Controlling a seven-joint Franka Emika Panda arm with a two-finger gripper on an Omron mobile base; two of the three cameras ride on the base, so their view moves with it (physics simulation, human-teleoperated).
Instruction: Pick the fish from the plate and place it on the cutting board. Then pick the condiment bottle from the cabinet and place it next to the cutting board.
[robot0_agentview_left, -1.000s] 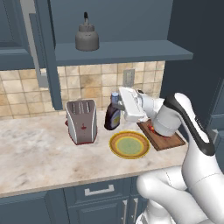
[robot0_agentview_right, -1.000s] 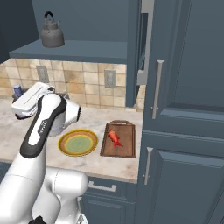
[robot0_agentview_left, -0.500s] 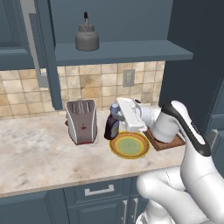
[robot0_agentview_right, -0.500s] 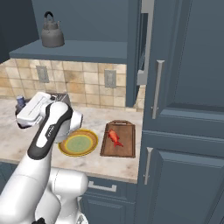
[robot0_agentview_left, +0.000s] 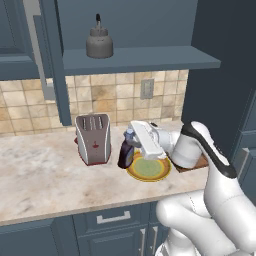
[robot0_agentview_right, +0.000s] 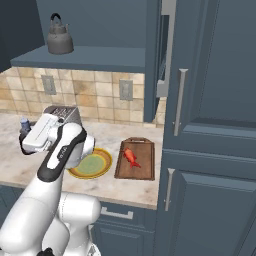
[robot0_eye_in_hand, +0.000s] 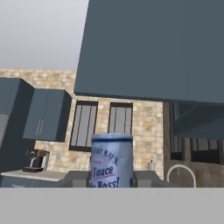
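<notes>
**Gripper holds the sauce bottle low beside the plate, ready to set it down**

The two-finger gripper (robot0_agentview_left: 131, 150) is clamped on the small dark brown condiment bottle (robot0_agentview_left: 125, 154) with a blue-grey cap and yellow-orange label. In the hand view the bottle (robot0_eye_in_hand: 111, 161) sits between the dark fingers, its label reading "Sauce Boss".

In the left base view the bottle hangs just above or on the pale marbled worktop (robot0_agentview_left: 45, 170); contact cannot be told. It is at about nine o'clock from the round plate (robot0_agentview_left: 148, 170) with a yellow-orange rim and pale green centre, just beside its rim. A silver and red toaster (robot0_agentview_left: 93, 139) stands near, at nine o'clock from the bottle.

In the right base view the slim red-orange fish (robot0_agentview_right: 131, 156) already lies on the rectangular dark brown wooden cutting board (robot0_agentview_right: 136, 159), at three o'clock from the plate (robot0_agentview_right: 91, 164). So the plate stands between bottle and board.

A grey kettle-like pot (robot0_agentview_left: 99, 44) rests on the open shelf of the dark blue-grey wall cabinet (robot0_agentview_left: 135, 57) above.

Judgement: the fish step looks done and the placing of the bottle is in hand. To do it well, keep the bottle upright, lower it until its base sits flat, and release only then. The spot is questionable: "next to the board" would be better met closer to the board, past the plate. Beware clipping the plate rim or the toaster.
</notes>
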